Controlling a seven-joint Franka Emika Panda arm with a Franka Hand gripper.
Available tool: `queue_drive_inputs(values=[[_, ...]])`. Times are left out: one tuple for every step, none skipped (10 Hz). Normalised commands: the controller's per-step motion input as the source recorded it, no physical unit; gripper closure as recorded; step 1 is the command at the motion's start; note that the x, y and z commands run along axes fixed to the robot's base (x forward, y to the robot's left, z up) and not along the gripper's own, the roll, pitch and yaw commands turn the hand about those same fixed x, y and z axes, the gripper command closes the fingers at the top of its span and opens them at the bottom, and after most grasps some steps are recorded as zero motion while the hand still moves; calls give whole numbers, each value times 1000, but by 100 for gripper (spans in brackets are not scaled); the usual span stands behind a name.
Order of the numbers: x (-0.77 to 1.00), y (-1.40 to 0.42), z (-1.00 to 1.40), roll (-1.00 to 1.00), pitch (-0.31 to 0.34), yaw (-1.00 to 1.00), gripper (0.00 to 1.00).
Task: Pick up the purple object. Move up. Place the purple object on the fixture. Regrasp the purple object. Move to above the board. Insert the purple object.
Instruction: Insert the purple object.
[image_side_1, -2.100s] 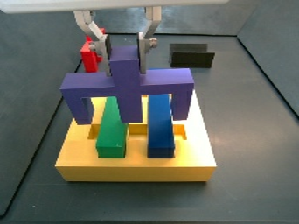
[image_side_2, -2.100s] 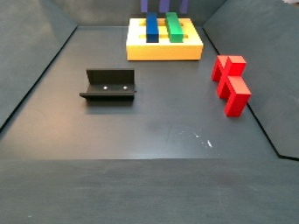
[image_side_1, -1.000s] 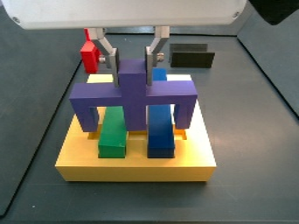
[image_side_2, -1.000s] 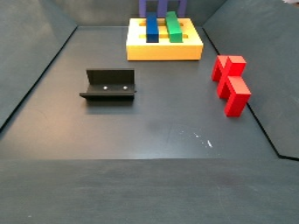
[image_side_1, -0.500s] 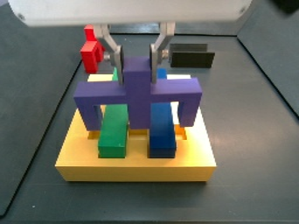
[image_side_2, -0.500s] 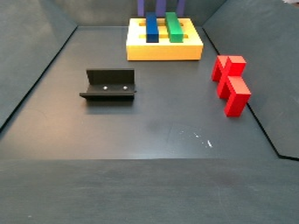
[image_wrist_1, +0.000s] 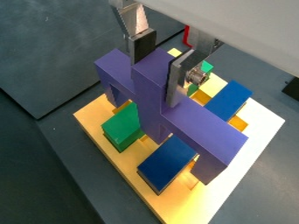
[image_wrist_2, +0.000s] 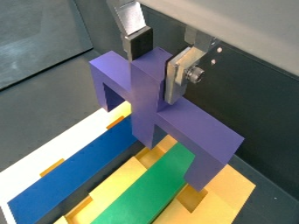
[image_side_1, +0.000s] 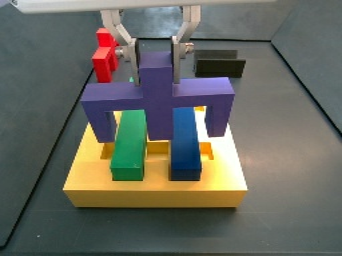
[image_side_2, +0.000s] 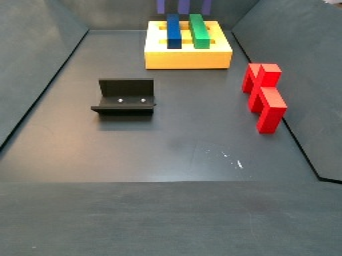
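The gripper (image_wrist_1: 162, 59) hangs over the board (image_side_1: 155, 186), its silver fingers (image_wrist_2: 184, 74) closed against the middle prong of the purple object (image_side_1: 158, 92). The block straddles the green bar (image_side_1: 128, 145) and blue bar (image_side_1: 185, 143); its outer prongs hang above the slots.

purple object (image_side_2: 181, 7) cut off by frame edge, gripper (image_side_1: 158, 50) upper body cropped, board (image_wrist_2: 47, 166) partly out of frame
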Motion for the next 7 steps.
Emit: queue_drive_inputs(values=[[0, 0, -169, 13, -3, 0, 100], [31, 0, -200, 0, 0, 0, 100], [0, 0, -189, 0, 0, 0, 100], [43, 0, -29, 0, 0, 0, 100], [0, 0, -23, -4, 0, 0, 100], [0, 0, -51, -11, 0, 11, 100], [0, -11, -137, 0, -3, 0, 100]])
